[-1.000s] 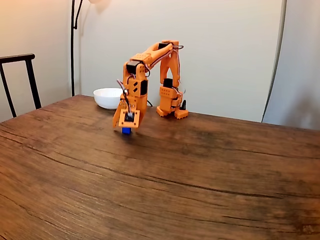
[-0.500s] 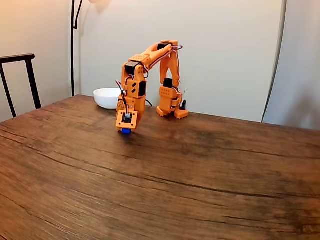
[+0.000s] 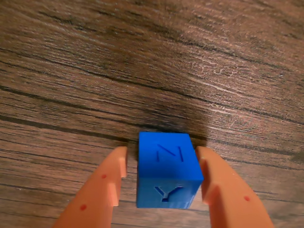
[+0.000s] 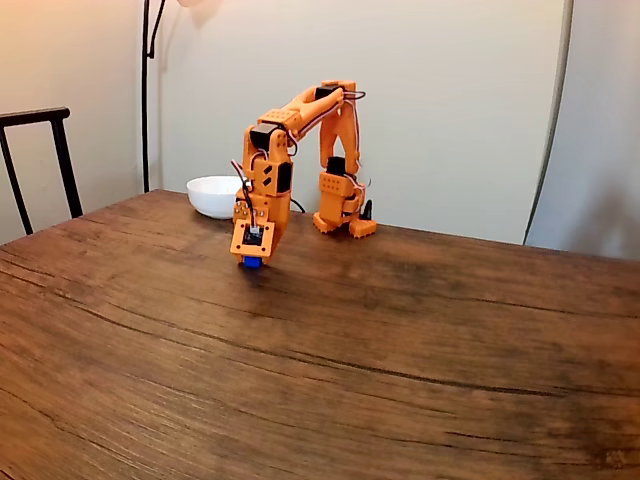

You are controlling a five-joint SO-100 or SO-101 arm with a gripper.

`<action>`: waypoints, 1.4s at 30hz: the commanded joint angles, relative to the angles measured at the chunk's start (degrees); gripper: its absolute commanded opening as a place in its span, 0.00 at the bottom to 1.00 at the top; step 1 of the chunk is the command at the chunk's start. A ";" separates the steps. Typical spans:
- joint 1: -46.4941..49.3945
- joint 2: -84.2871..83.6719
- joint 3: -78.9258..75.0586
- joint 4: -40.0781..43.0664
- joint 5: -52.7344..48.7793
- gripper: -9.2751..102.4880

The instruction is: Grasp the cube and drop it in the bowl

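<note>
Straddling the cube [image 3: 166, 168], the orange claw [image 3: 161, 190] fills the lower middle of the wrist view, its two smooth plastic fingers [image 3: 102, 190] rising from the bottom edge on either side of the block. The cube is a bright blue, matte, sharp-edged solid with recessed letters on its faces, an N-like mark on top and a Y on the face toward the camera. The right finger presses against or lies right at the cube's side, while a thin sliver of gap shows by the left finger, so the jaws are narrowed around the cube and I cannot tell whether they grip it firmly. Beneath it spreads the surface [image 3: 190, 61], dark brown wood with strong wavy grain lines and a slight sheen, and a soft shadow sits just beyond the cube. In the fixed view, the arm [image 4: 300, 110], built of blocky orange printed segments with dark servo bodies, arches from its base at upper centre down to the claw [image 4: 253, 255], where a speck of blue cube [image 4: 250, 262] peeks out at the surface [image 4: 400, 380]. Behind and left of the claw, its right edge partly hidden by the arm, sits the bowl [image 4: 212, 195], white, round, glossy and shallow.
</note>
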 commanded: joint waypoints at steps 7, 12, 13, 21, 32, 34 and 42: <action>-0.44 -0.44 0.53 -0.62 0.53 0.11; -0.53 -0.44 0.53 -0.62 0.53 0.11; -0.53 -0.44 0.53 -0.62 0.53 0.11; -0.70 1.23 -1.23 0.70 0.62 0.11; -1.49 12.04 -8.00 10.99 0.53 0.11; -1.41 14.68 -8.35 13.01 0.18 0.11; 1.23 29.36 -7.12 19.42 -0.09 0.11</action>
